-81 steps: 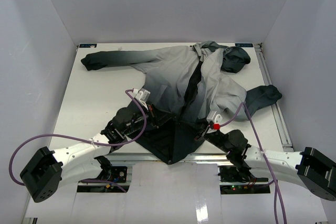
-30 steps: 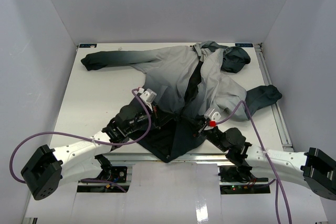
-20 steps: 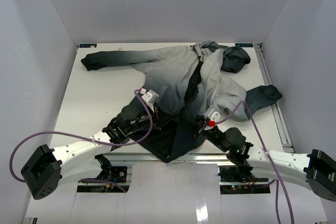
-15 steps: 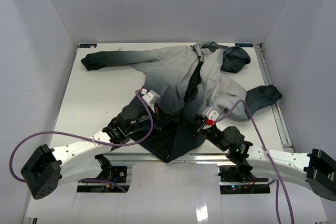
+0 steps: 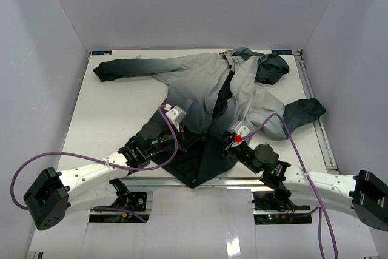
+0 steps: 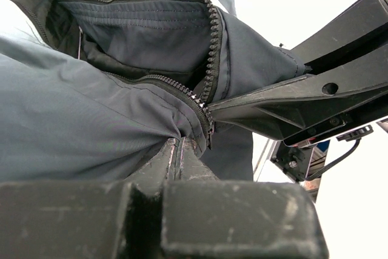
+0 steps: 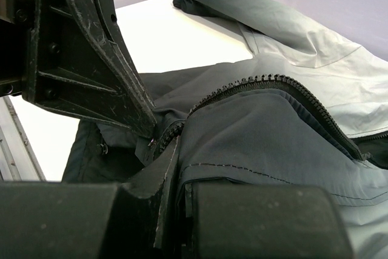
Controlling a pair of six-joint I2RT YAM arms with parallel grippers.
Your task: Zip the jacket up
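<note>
The jacket [image 5: 206, 83] lies spread on the white table, hood [image 5: 270, 68] at the back right, dark hem [image 5: 197, 171] at the front edge, front still parted. My left gripper [image 5: 193, 139] is shut on the left hem edge; in the left wrist view its fingertips [image 6: 180, 142] pinch dark fabric just below the zipper teeth [image 6: 212, 59]. Opposite it, my right gripper [image 5: 219, 148] is shut on the right hem edge, with cloth caught between its fingers [image 7: 176, 141] beside the other zipper row [image 7: 260, 80]. The two grippers nearly touch.
One sleeve [image 5: 121, 68] reaches to the back left, the other sleeve [image 5: 303, 110] toward the metal rail [image 5: 318, 119] on the right. Bare table [image 5: 109, 119] lies left of the jacket. Purple cables [image 5: 36, 162] loop from both arms. White walls enclose the table.
Both grippers have turned a little, their fingertips staying nearly in place. Both stay shut on the fabric.
</note>
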